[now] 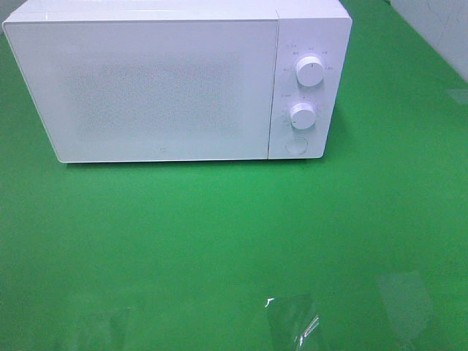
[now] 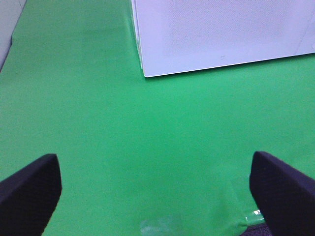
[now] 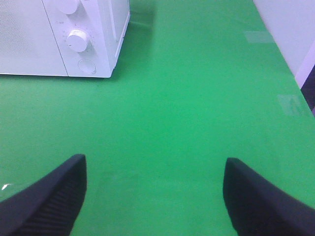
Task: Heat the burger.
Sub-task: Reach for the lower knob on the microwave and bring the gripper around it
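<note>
My left jaws stand wide open and my right jaws part open, both holding nothing, over the near desk [image 1: 219, 241]. I see no burger anywhere. The microwave [image 1: 146, 88] on the far side is shut, so whether the burger sits inside, heated or not, I cannot tell.

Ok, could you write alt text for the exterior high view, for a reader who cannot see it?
A white microwave, door shut, stands at the back of a green table. Its control panel has an upper knob, a lower knob and a round button below them. No burger shows.
</note>
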Robot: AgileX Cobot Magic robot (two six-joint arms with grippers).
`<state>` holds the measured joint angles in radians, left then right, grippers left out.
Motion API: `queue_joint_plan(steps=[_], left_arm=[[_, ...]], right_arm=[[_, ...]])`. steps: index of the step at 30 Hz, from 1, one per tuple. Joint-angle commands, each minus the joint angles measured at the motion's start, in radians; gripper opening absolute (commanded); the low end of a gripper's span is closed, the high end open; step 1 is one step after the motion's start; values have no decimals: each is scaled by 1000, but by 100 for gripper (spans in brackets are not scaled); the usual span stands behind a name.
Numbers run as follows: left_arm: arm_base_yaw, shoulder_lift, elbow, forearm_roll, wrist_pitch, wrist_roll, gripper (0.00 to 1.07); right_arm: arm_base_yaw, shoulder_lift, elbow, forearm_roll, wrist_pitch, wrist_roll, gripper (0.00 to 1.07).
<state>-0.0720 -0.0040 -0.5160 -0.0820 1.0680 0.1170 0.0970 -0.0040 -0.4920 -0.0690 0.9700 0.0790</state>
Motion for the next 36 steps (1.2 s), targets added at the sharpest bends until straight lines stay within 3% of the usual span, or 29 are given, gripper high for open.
queue_joint_plan(steps=[1,30,36], left_arm=[[1,-25,-1,-6,2,-7,96],[1,-25,-1,-6,2,-7,96],[1,-25,-1,-6,2,-7,96]], right_arm=[[-4,-27,0,3,-9,2,73],[-4,-27,-6,4,-16,3,73],[-4,19,-31,4,-111,4,73]])
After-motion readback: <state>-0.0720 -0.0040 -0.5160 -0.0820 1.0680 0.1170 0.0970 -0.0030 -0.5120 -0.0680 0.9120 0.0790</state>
